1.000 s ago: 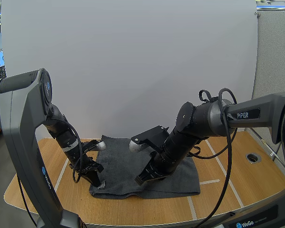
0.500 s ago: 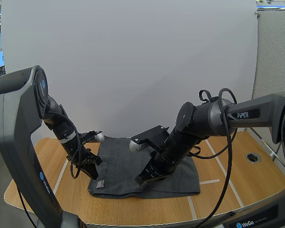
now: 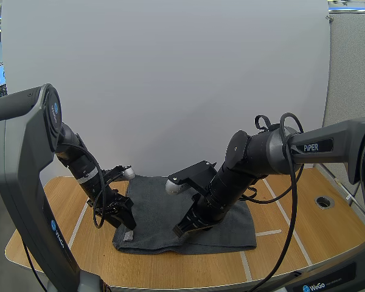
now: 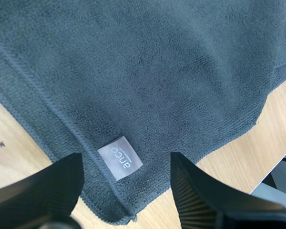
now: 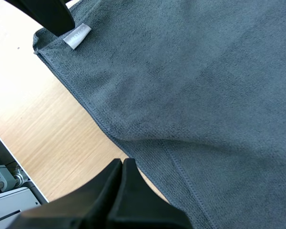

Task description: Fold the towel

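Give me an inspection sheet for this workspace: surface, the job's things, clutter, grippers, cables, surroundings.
Surface: wooden table with pale tape lines and a round hole towards its right side.
Job's things: dark grey towel spread flat on the table, with a white label at its near left corner.
Clutter: nothing seen.
Grippers: left gripper open, its fingers either side of the label over that corner. Right gripper shut, at the towel's near hem; whether it touches cannot be told.
Cables: nothing seen loose on the table.
Surroundings: plain white panel behind the table.
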Robot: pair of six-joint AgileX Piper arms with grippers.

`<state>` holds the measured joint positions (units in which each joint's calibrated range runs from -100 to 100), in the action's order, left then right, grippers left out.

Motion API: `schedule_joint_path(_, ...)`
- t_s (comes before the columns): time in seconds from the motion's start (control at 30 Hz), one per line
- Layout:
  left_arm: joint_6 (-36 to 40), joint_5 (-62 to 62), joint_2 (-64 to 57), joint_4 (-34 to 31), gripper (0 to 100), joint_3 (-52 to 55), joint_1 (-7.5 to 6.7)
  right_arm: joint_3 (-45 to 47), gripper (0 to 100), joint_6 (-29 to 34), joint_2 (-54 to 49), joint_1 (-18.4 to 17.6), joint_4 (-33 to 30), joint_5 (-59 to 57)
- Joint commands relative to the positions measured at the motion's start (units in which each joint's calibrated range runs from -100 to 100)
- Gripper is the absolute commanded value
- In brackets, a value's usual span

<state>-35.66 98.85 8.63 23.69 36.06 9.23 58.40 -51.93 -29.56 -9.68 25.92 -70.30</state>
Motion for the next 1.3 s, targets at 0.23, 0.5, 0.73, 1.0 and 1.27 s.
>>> schedule_joint_path(0.23, 0.22, -3.88, -0.31, -1.15, 87, 4.98, -0.79, 0.25, 0, -0.38, -0.3, -0.1, 0.03, -0.1)
schedule_joint_path(0.5, 0.22, -4.41, -0.31, -1.89, 87, 8.07, -0.79, 0.25, 0, -0.38, -0.3, -0.1, 0.03, -0.1)
schedule_joint_path(0.73, 0.22, -7.92, -0.31, -2.0, 87, 8.68, -0.79, 0.25, 0, -0.38, -0.3, -0.1, 0.03, -0.1)
schedule_joint_path(1.0, 0.22, -8.92, -0.31, -1.78, 85, 8.68, -0.79, 0.25, 0, -0.38, -0.3, -0.1, 0.03, -0.1)
schedule_joint_path(1.27, 0.22, -9.42, -0.31, -1.9, 77, 8.68, -0.79, 0.25, 0, -0.38, -0.3, -0.1, 0.03, -0.1)
